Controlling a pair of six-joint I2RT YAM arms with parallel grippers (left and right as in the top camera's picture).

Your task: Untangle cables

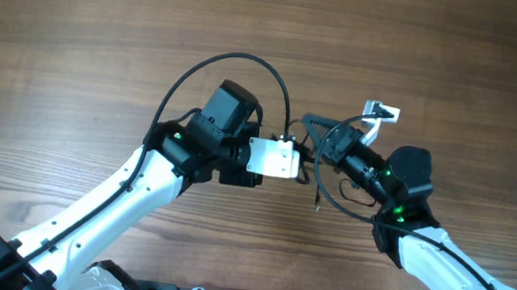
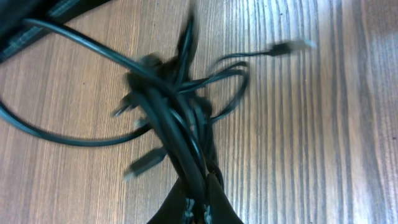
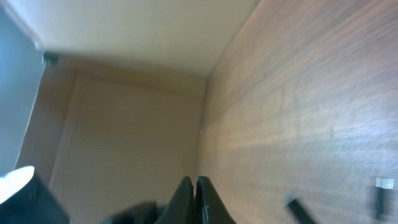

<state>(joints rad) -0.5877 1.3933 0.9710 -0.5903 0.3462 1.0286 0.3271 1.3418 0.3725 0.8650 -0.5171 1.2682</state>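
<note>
The cables [image 1: 330, 193] are thin black cords knotted in a tangle between my two grippers at the table's middle. In the left wrist view the tangle [image 2: 177, 106] rises from my left gripper [image 2: 199, 190], which is shut at the cords. One loose plug end [image 2: 289, 46] hangs above the wood at the upper right. In the overhead view my left gripper [image 1: 305, 159] meets my right gripper [image 1: 326, 152] at the knot. In the right wrist view my right gripper [image 3: 196, 182] is shut, with no cord showing between its tips.
A thicker black arm wire [image 1: 239, 62] arcs over my left wrist. A small white and silvery piece [image 1: 380, 111] is fixed to my right arm just beyond the tangle. Blurred plug ends [image 3: 380, 185] show at the right wrist view's lower right. The wooden table [image 1: 73, 31] lies all around.
</note>
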